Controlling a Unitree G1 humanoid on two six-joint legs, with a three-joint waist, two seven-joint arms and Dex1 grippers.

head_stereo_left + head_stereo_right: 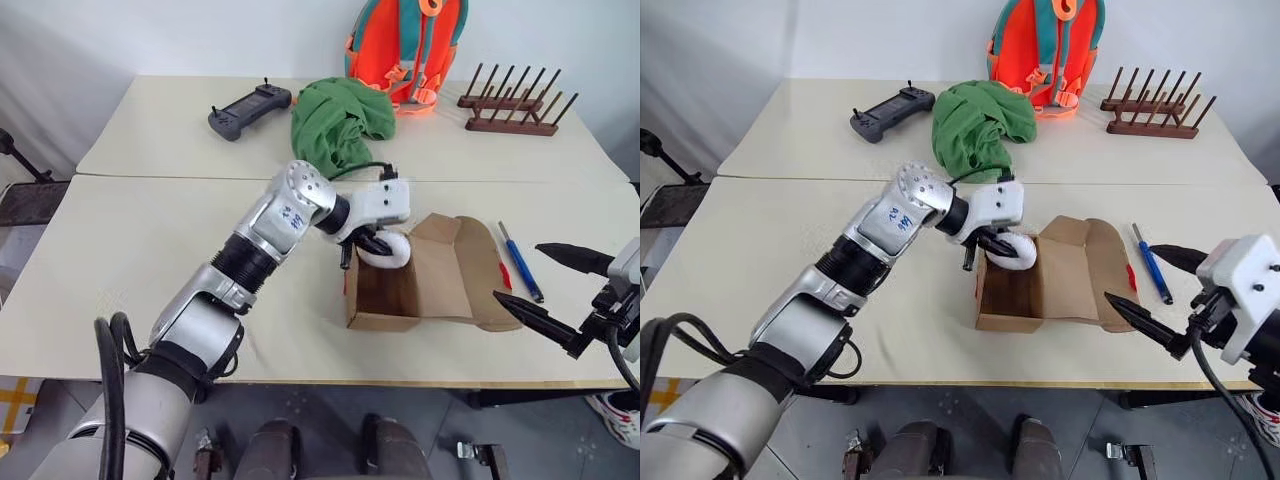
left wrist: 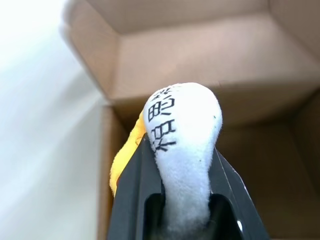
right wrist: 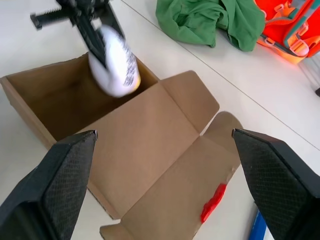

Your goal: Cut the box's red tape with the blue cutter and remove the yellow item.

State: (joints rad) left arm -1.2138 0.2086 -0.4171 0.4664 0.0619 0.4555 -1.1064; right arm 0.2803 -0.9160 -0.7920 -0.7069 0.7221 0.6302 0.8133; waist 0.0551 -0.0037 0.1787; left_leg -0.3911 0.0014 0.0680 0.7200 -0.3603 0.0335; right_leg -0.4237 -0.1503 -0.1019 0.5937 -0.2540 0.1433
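Gripping a white-and-yellow plush item (image 2: 182, 125), the left gripper (image 1: 372, 248) has its black fingers (image 2: 131, 195) clamped on it at the box's (image 1: 385, 300) open mouth, over the far end. Printed dark characters show on the plush's white part; yellow peeks out behind. Box sits on the table (image 1: 130, 260), flaps folded out to the right, red tape (image 3: 214, 201) split along one flap edge. Blue cutter (image 1: 520, 260) lies on the table just right of the flaps. Right gripper (image 1: 548, 290) hovers at the table's right edge, jaws wide apart, holding nothing.
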